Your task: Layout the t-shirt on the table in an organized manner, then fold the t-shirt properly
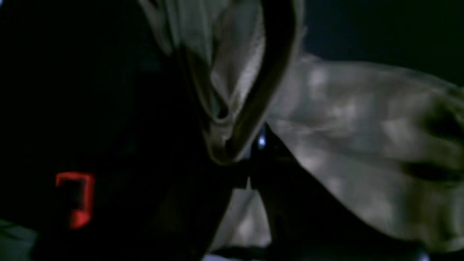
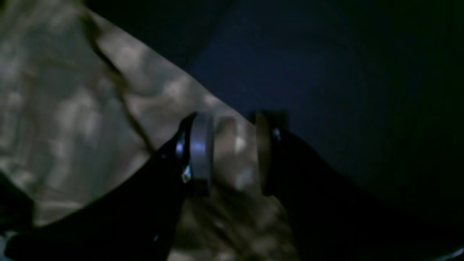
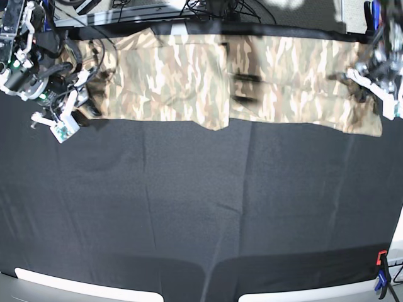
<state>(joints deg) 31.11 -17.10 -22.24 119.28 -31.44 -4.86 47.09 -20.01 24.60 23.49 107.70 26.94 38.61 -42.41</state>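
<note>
Both claws worked the ends of the t-shirt along the tabletop's far edge.

Left wrist: the left claw (image 1: 250, 170) was pinched shut on a fold of the t-shirt (image 1: 362, 137), probably to draw it flat. Right wrist: the right claw (image 2: 232, 152) stood partly open astride the hem, nothing gripped. Base: the t-shirt (image 3: 189, 78) lay stretched along the far edge of the tabletop (image 3: 201, 207).

Both arms are black and white with loose black cables, each claw (image 2: 232, 156) ending in dark curved fingers (image 2: 197, 152).
</note>
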